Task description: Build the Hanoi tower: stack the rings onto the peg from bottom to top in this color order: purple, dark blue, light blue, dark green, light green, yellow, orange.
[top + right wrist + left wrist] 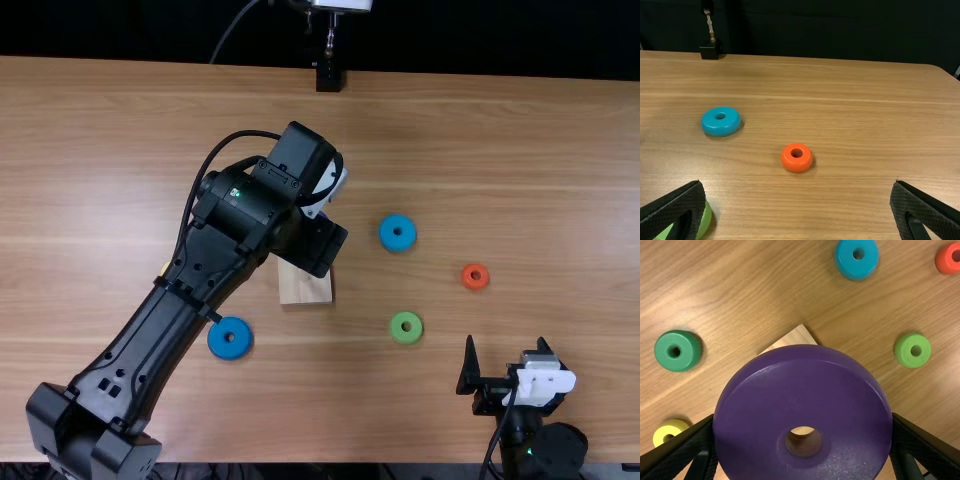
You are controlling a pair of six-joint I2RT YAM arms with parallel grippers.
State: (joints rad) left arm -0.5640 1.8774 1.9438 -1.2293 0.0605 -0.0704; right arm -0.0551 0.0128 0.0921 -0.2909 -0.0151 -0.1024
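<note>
Seven rings in play, and the purple ring (pixel 800 377) has centre stage, clasped at its sides between the two fingers of the left gripper (pixel 315 246). That gripper is up over the pale wooden base (pixel 305 288), its arm slanting across the left half of the table (pixel 560 160). Pale wood peeps through the ring's hole, and a corner of the base pokes out from behind its rim; whether ring and base are touching, I can't tell from where I stand.

Over to the right gripper (pixel 506 344), down by the near edge: fingers spread wide, released, palm side facing the far edge. From the near side, the light blue ring (pixel 397 233) lies flat to the right of the base and a little farther off, with the light green ring (pixel 406 327) nearer on that same side. Out beyond both, farther right, sits the orange ring (pixel 475 276), well apart from the base.

Round to the left now! The dark blue ring (pixel 230 338) lies flat just beside the left arm, nearer than the base. A sliver of the yellow ring shows past the arm's other side, and the left wrist view picks it up along with the dark green ring (pixel 678 351), the two apart on the wood. At the far edge stands a small black block (pixel 328 76).
</note>
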